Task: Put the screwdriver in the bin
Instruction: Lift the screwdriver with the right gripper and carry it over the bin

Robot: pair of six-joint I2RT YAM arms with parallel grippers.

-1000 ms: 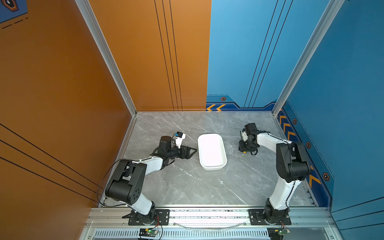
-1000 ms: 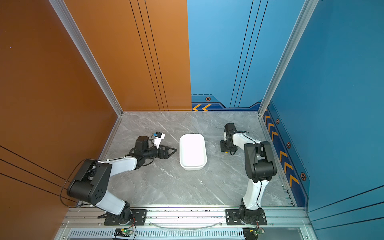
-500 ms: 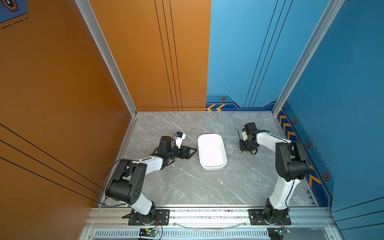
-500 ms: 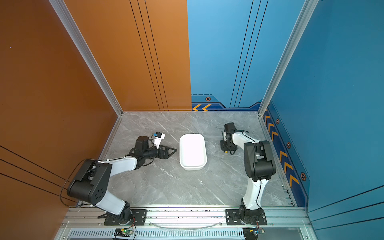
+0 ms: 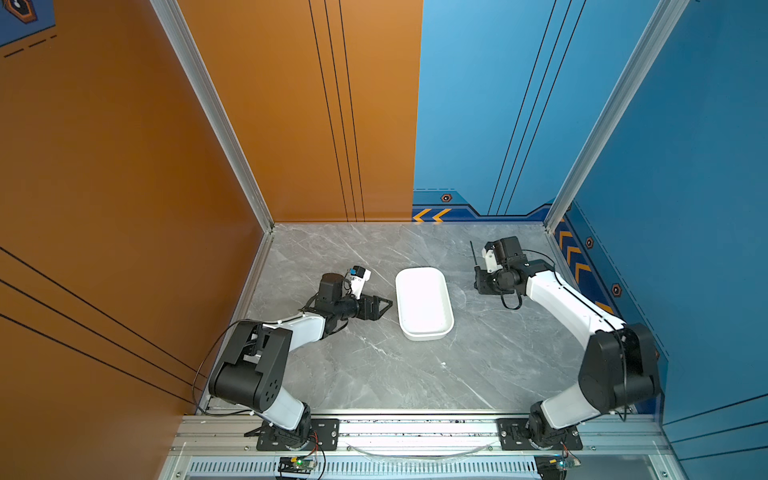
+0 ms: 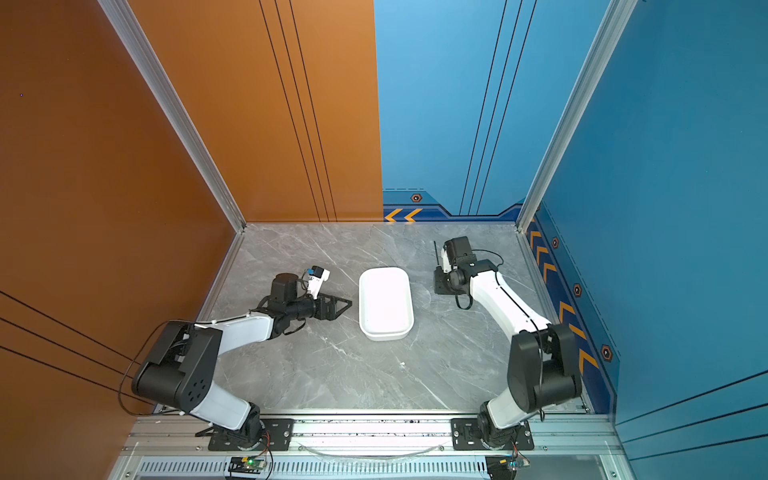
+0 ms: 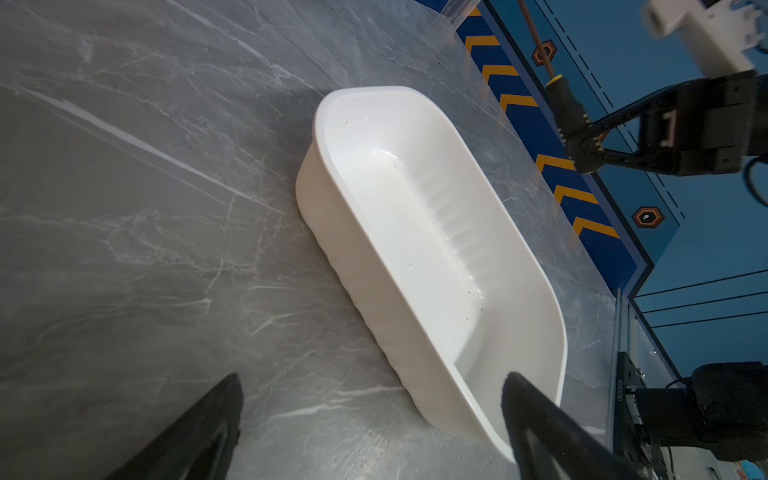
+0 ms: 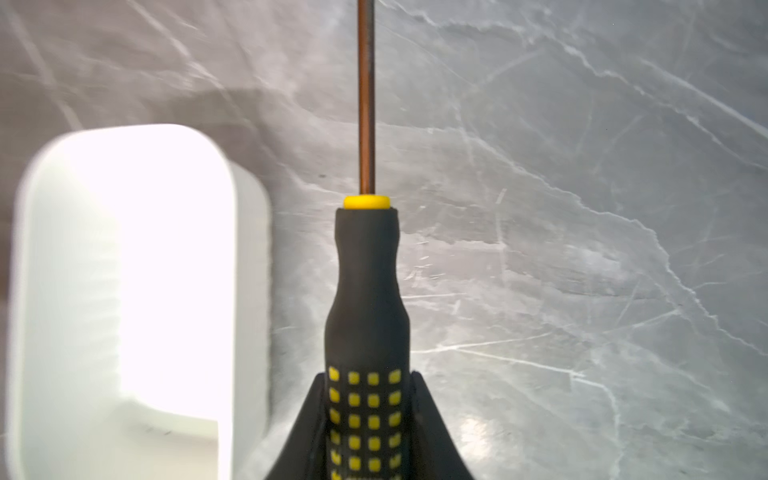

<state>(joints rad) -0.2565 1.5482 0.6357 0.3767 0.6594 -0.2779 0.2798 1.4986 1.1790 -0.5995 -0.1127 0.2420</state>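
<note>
On left of bench (image 5: 374,365): left hand (image 5: 388,304) low, jaws spread wide, gripping nothing, just beside bin's left wall. Centre: white bin (image 5: 423,303). Right of bin: right hand (image 8: 368,382) clamped tight on screwdriver (image 8: 365,291) handle, shaft toward back wall, tool outside bin, apart from it.

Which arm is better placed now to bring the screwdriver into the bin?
The right one. The right fingers are shut on the screwdriver handle, close to the bin. The left fingers are open and hold nothing.
</note>
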